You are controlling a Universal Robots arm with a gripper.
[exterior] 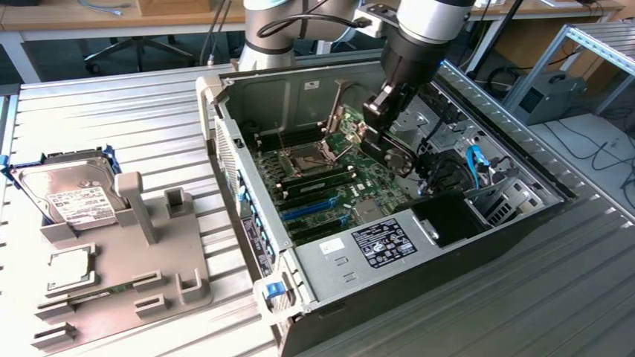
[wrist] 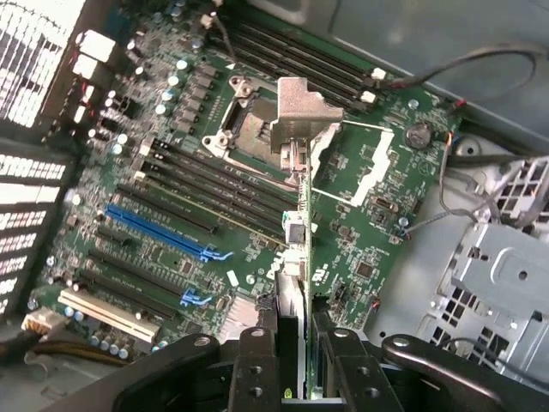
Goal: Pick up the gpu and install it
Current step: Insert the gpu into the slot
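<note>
Ribbed metal desk [exterior: 129, 111] carried an open computer case [exterior: 526, 160] lying on its side, its motherboard [exterior: 337, 175] facing up. Inside the case, the hand [wrist: 294, 343] was narrowed on the gpu [wrist: 296, 257], gripping the thin card near the middle of its length. The card's long axis ran crosswise to the fingers, roughly level above the board, with the silver bracket [wrist: 302, 107] at one end and apparently hanging clear above the processor socket [wrist: 249, 129]. The blue expansion slots [exterior: 308, 210] lay apart from the card, toward the exterior view's left and nearer that camera. Judging by this, the card was not seated and would need to line up lengthwise with a slot.
</note>
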